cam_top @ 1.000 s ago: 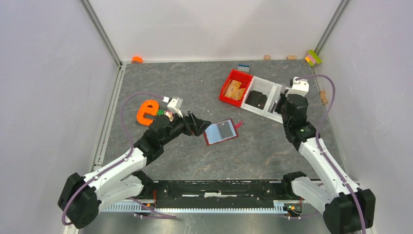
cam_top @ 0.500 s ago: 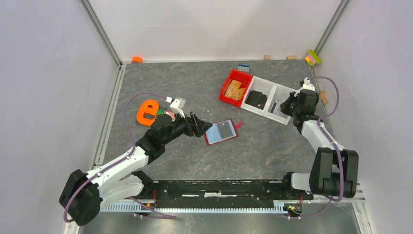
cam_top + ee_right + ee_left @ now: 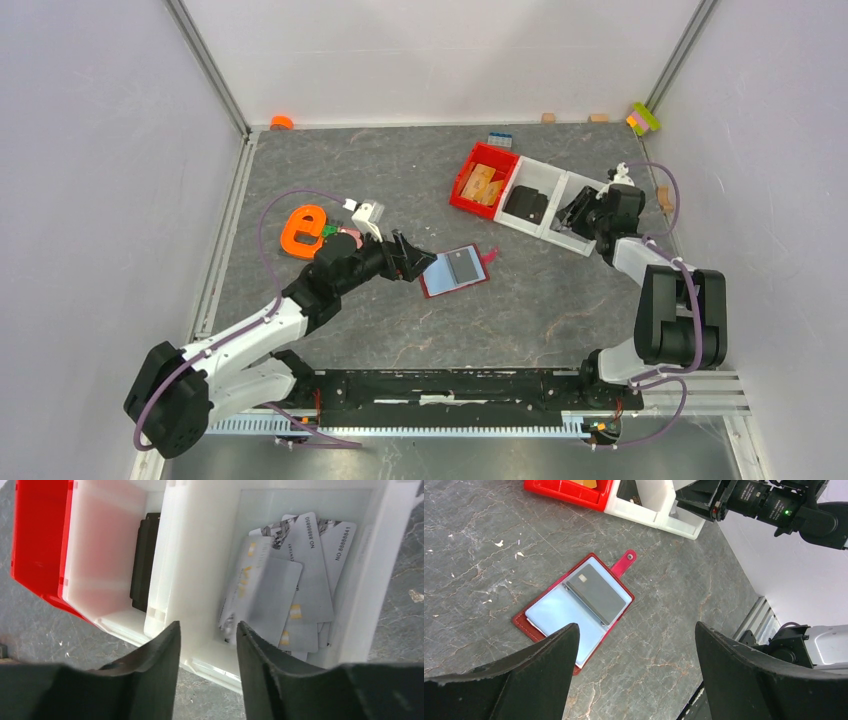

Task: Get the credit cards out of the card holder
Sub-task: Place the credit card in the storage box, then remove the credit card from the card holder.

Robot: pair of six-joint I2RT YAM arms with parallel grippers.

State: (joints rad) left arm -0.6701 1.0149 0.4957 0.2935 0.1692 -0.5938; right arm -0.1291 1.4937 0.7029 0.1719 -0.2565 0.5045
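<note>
Card holder (image 3: pixel 455 270) is seen lying open and flat on the grey counter (image 3: pixel 400 160) at the centre of the top view, a grey card (image 3: pixel 594 594) resting on its light blue inner pages (image 3: pixel 551 620). Taken from the left, an orange letter e (image 3: pixel 303 230) is laid at left centre. Just left of the holder the left gripper (image 3: pixel 420 258) is poised well above the counter, its fingers (image 3: pixel 524 680) spread wide with nothing between them. At upper right a red bin (image 3: pixel 35 540) with tan pieces (image 3: pixel 482 183) is set against two white bins (image 3: pixel 545 175), a black item (image 3: pixel 527 205) being kept in the middle one. Over the rightmost bin the right gripper (image 3: pixel 578 212) is placed, its fingers (image 3: pixel 150 680) parted and empty; credit cards (image 3: pixel 305 580) are piled inside, one blurred just beyond the tips.
</note>
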